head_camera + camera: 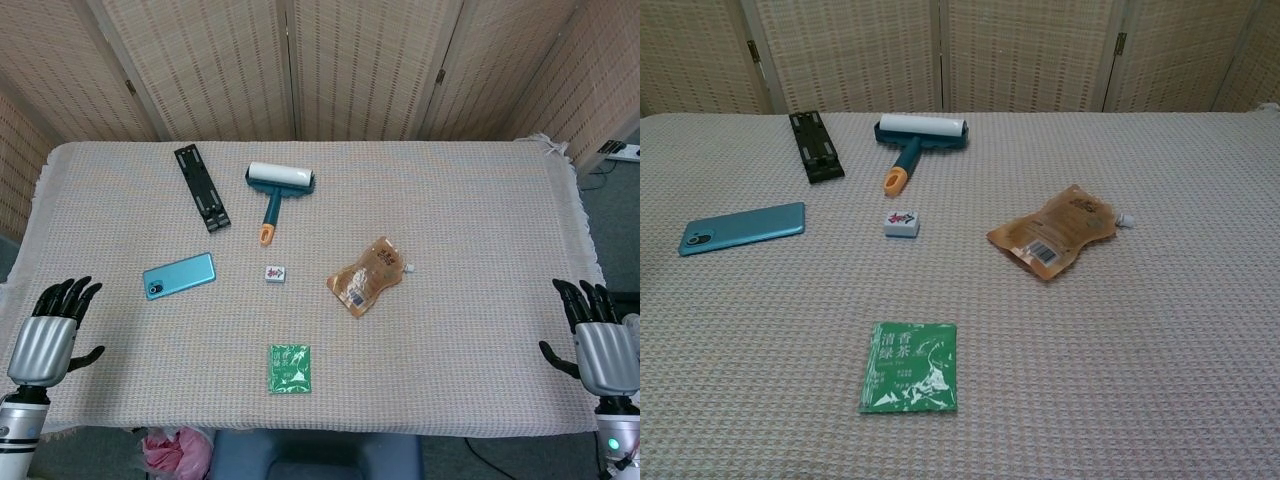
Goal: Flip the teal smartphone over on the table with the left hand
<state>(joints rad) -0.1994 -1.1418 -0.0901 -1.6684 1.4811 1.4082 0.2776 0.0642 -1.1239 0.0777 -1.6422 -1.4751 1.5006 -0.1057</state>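
Note:
The teal smartphone (179,275) (742,228) lies flat on the woven cloth at the left, camera side up. My left hand (47,338) hovers at the table's near left corner, fingers spread and empty, well short of the phone. At the near right edge is my right hand (601,349), also spread and holding nothing. Neither hand shows in the chest view.
A black bracket (202,187), a lint roller (274,196), a mahjong tile (275,273), an orange pouch (367,276) and a green tea sachet (288,368) lie on the cloth-covered table (470,210). Wicker screens stand behind.

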